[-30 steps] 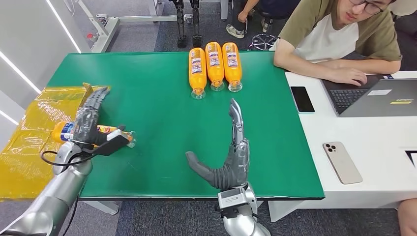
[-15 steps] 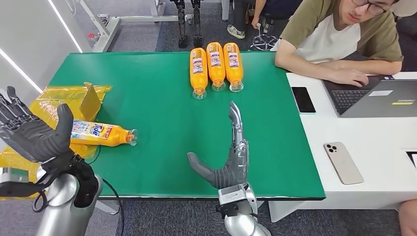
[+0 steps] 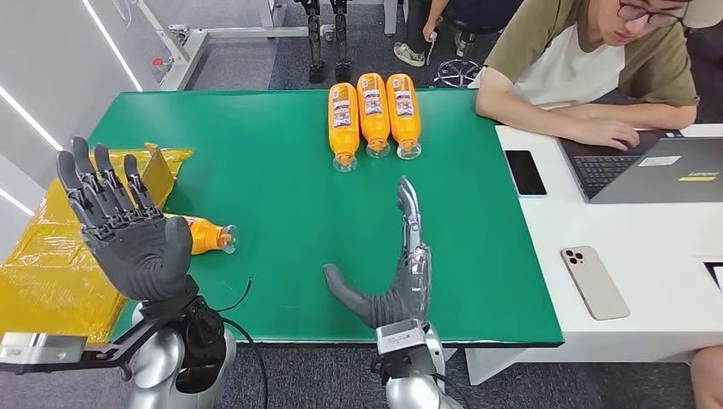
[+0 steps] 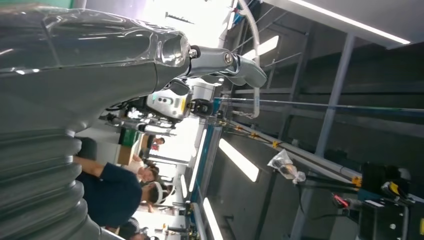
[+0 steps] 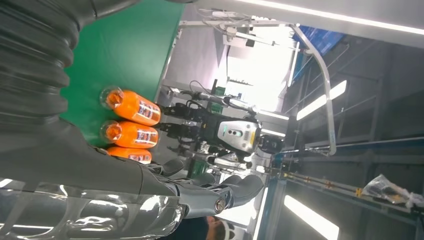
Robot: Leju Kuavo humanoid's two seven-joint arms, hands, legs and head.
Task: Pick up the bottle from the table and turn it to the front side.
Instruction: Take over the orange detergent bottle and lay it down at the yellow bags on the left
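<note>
In the head view, the left robot hand point(image 3: 128, 226) is raised at lower left, fingers spread wide, nothing held. Behind it, the orange plastic bottle point(image 3: 205, 234) lies on the green table point(image 3: 281, 204). The right robot hand point(image 3: 401, 273) is held flat and open at lower centre. Three orange bottles point(image 5: 127, 127) are seen in the right wrist view.

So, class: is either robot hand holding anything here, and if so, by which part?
Nothing is held. The left hand is raised with fingers spread, and the right hand is open; the bottle lies on the table.
</note>
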